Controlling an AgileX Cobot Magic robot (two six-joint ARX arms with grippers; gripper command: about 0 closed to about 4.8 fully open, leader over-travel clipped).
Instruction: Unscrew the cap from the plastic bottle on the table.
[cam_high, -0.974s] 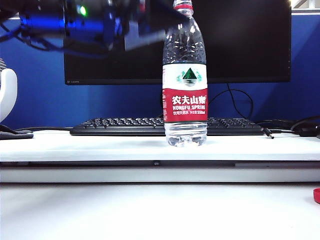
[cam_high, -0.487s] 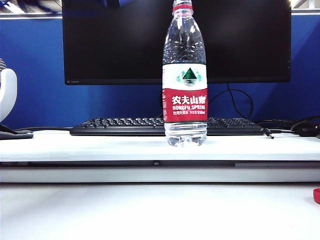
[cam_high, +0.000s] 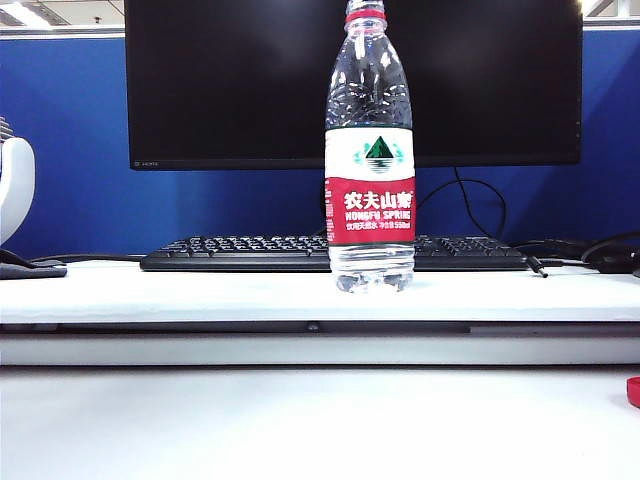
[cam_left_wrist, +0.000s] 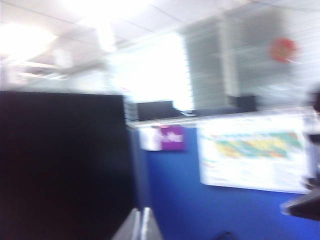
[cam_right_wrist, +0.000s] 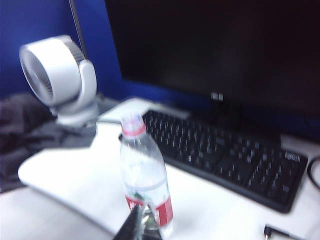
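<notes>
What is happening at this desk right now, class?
Nothing is being handled. The plastic bottle stands upright on the table before the keyboard, uncapped, only its red neck ring left. The left gripper is shut, raised toward the office. The right gripper is shut, in front of the bottle.

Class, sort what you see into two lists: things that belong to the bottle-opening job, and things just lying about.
Job:
bottle, standing upright, uncapped
red cap, lying near the front edge
table
left gripper, shut, raised away
right gripper, shut, in front of the bottle

Lying about:
keyboard
monitor
white fan
</notes>
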